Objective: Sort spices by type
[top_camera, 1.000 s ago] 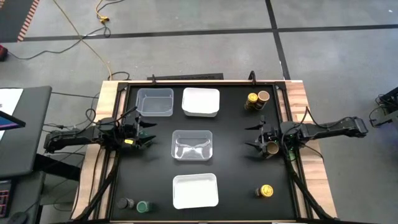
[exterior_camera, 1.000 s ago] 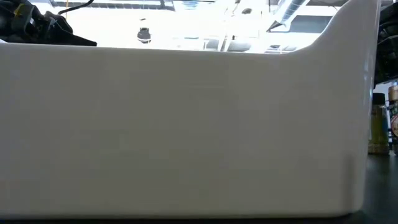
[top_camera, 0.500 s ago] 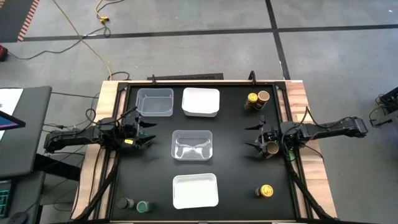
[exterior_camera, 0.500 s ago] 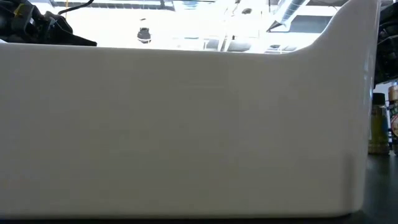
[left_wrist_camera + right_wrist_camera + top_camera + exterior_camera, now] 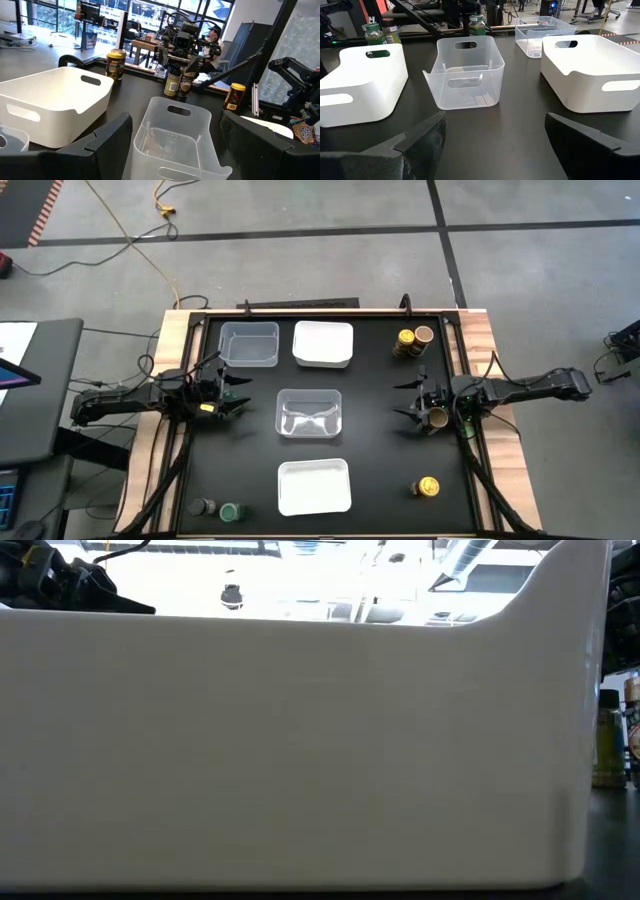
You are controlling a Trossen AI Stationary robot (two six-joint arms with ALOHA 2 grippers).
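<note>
In the high view, small spice jars stand in groups on the black table: a yellow-lidded jar beside a tan-lidded jar at far right, a lone yellow-lidded jar at near right, and a dark grey-lidded jar next to a green-lidded jar at near left. Another tan-lidded jar stands under the right arm's wrist; the left wrist view shows two jars there. My left gripper is open at mid left. My right gripper is open at mid right. Both face the centre tray.
Trays on the table: a clear tray at centre, a clear tray and a white tray along the far side, and a white tray at the near edge, whose wall fills the low view. Bare black table lies between trays and jars.
</note>
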